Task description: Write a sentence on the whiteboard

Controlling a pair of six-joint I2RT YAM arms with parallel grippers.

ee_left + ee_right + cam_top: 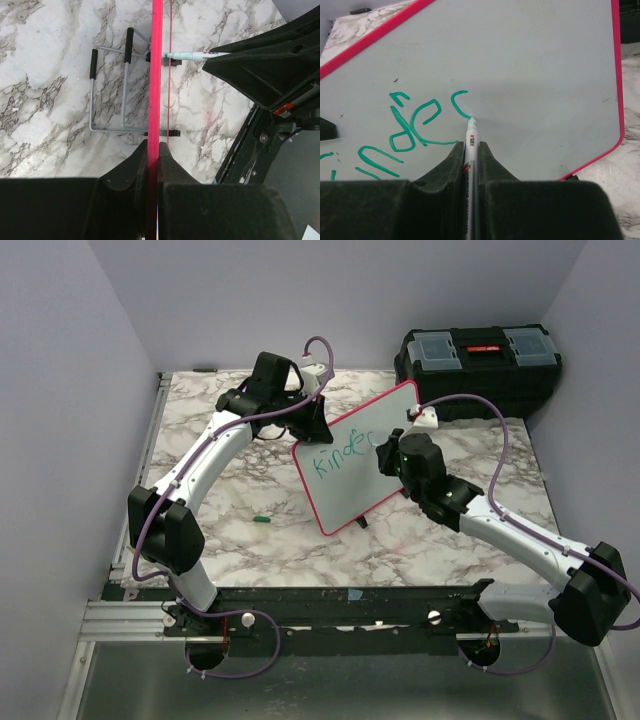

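Mid-word: right fingers (445, 172) clamp the green marker (470, 145), tip on the whiteboard (535, 65); left fingers (131, 170) clamp its rim. Next, complete the curved letter.

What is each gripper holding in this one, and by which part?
Left gripper: the whiteboard, clamped edge-on by its red-pink rim. Right gripper: the marker, pinched around its barrel, writing tip pointing out onto the board.
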